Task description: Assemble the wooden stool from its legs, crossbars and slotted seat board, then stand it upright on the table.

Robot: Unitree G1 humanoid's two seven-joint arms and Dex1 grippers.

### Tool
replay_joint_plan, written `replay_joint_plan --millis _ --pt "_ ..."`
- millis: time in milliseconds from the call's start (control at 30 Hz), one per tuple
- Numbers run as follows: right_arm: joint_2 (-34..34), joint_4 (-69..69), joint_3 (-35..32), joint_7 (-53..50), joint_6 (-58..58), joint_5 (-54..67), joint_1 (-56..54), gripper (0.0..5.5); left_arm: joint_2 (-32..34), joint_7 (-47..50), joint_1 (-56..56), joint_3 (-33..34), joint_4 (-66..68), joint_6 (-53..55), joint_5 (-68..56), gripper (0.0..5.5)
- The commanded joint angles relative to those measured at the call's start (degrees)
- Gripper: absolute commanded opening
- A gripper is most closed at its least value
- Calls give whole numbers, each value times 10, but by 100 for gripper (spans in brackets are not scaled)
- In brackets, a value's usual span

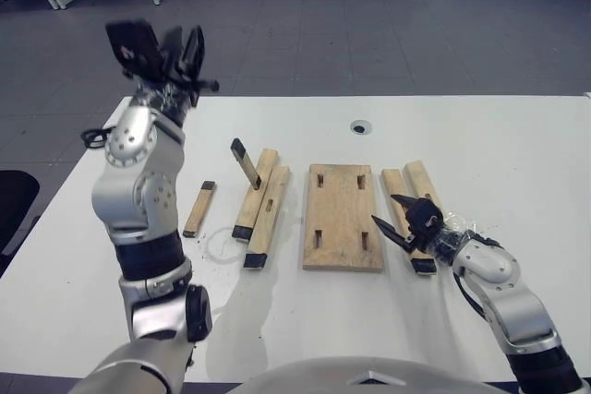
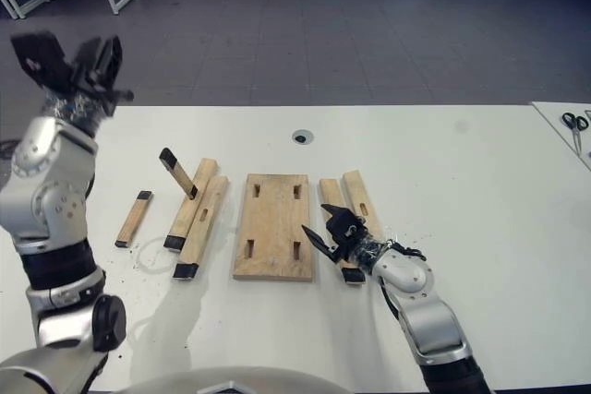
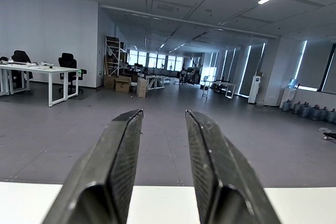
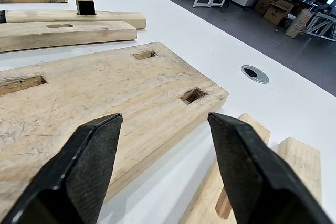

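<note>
Near the right edge of the flat slotted wooden seat board (image 1: 343, 217), the right pincer (image 4: 164, 118) gapes empty; the raised left pincer (image 3: 164, 112) likewise.

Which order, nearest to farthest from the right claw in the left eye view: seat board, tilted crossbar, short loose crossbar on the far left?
1. seat board: right beside the right claw, on its left.
2. tilted crossbar: past the board's left side, sticking up from a leg.
3. short loose crossbar: lying flat, farthest to the left.

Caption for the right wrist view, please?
Open black right gripper poised beside the flat slotted wooden seat board.
</note>
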Motion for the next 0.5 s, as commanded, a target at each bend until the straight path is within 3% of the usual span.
replay_joint_plan --millis 33,133,333,500 --pt "1 2 1 -1 -4 -6 -4 300 9 3 -42 -7 40 17 6 151" --pt "3 1 3 -3 -3 -8 -1 300 -12 -2 -16 -28 63 31 6 151" --pt "9 5 5 -8 -6 -12 2 300 -50 -49 141 -124 229 20 60 151" --pt "11 5 2 -10 -7 -15 4 300 -19 -37 117 -95 255 -19 81 151"
